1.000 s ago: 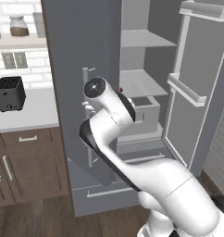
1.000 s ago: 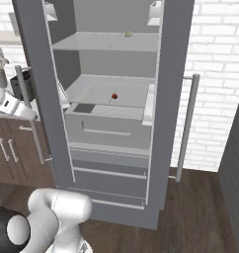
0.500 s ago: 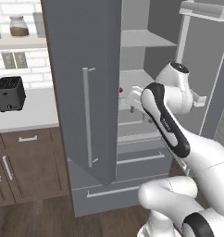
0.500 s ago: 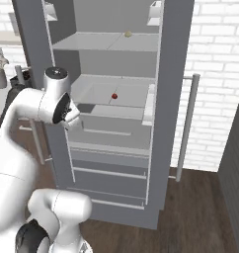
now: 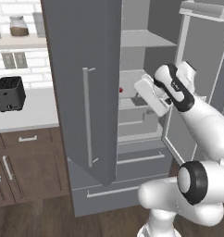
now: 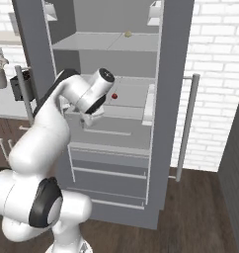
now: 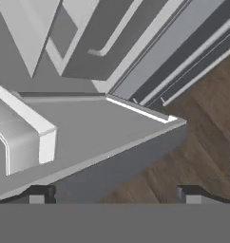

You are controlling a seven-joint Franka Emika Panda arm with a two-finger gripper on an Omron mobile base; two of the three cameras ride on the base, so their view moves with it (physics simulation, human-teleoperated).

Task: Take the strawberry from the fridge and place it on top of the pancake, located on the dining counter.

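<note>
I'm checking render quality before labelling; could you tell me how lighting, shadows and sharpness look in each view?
Left base view: flat, even light, no glare; the strawberry is a tiny soft-edged dot beside the fridge door. Right base view: shelves softly shaded, strawberry small but distinct. Hand view: tilted, coarse and slightly blurry, with the gripper open.

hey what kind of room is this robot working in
Most likely a home kitchen, a rendered one. An open grey fridge holds a strawberry, a black toaster sits on a white counter, and brown wooden cabinets stand below.
</note>
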